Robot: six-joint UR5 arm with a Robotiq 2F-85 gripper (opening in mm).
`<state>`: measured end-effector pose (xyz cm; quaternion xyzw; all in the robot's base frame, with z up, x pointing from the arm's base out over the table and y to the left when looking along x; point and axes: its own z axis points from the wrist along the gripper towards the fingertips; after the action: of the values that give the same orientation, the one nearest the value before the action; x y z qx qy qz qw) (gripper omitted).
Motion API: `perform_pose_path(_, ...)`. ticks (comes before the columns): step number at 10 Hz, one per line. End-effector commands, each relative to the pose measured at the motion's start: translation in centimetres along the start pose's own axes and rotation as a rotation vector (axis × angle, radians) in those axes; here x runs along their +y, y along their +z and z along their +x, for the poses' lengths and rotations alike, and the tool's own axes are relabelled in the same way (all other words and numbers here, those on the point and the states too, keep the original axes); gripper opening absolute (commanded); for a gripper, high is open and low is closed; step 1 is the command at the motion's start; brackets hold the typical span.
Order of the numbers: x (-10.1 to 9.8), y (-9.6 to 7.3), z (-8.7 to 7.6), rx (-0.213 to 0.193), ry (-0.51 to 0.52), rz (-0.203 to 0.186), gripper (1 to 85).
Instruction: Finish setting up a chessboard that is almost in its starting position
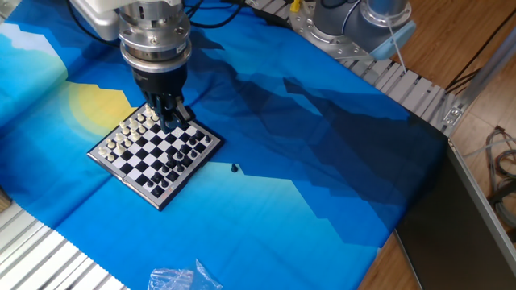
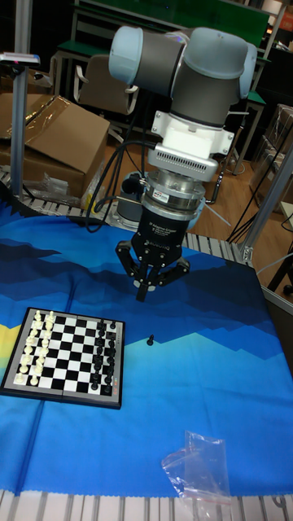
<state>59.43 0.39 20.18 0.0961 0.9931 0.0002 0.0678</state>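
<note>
The chessboard (image 2: 65, 356) lies on the blue cloth (image 2: 203, 383) at the left of the bench, white pieces along its left edge and black ones along its right. One black piece (image 2: 150, 339) stands off the board on the cloth, just to its right. The gripper (image 2: 145, 295) hangs above the black side of the board, its fingers (image 2: 140, 290) drawn narrow to a point, holding nothing that I can make out.
</note>
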Motion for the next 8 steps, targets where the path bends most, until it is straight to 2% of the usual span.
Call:
perform_pose_path(1, 0.6, -0.2, 0.0, 0.003, 0.024, -0.027, 1.0)
perform_pose_path(3, 0.8, -0.2, -0.2, -0.003, 0.035, -0.036, 1.0)
perform_pose_path(5, 3.4, -0.5, -0.8, -0.019, 0.117, -0.134, 1.0)
perform_pose_path(7, 4.5, -0.8, 0.7, 0.032, 0.157, -0.152, 1.0)
perform_pose_path(8, 4.5, -0.5, 1.8, 0.057, 0.16, -0.148, 1.0)
